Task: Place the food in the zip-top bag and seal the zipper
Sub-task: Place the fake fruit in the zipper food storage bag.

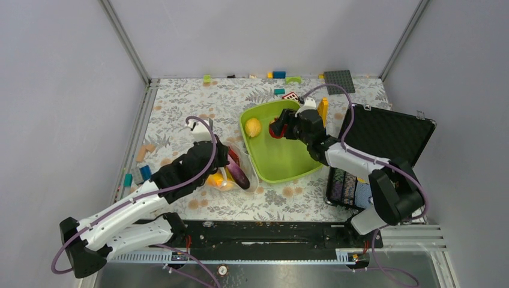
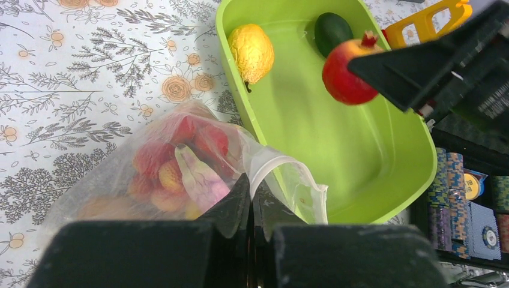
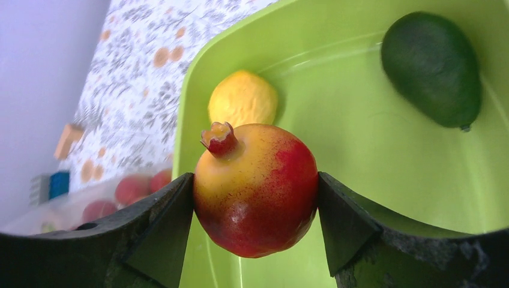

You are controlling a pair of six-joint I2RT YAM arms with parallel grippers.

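Right gripper (image 3: 257, 210) is clamping a red fruit (image 2: 345, 75); left gripper (image 2: 251, 192) is pinching the part-filled, unsealed bag (image 2: 138, 174); lemon (image 2: 251, 53), avocado (image 2: 333, 31) are waiting.

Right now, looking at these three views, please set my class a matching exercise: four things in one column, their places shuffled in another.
Things
1. red-and-yellow plastic pomegranate
2. bumpy yellow plastic lemon
3. clear floppy zip-top bag
4. red plastic fruits

Places
A. inside the bag
B. lying in the lime-green plastic tray
C. edge pinched by the left fingers
D. gripped between the right fingers

Pairs: 1-D, 2-B, 3-C, 4-A
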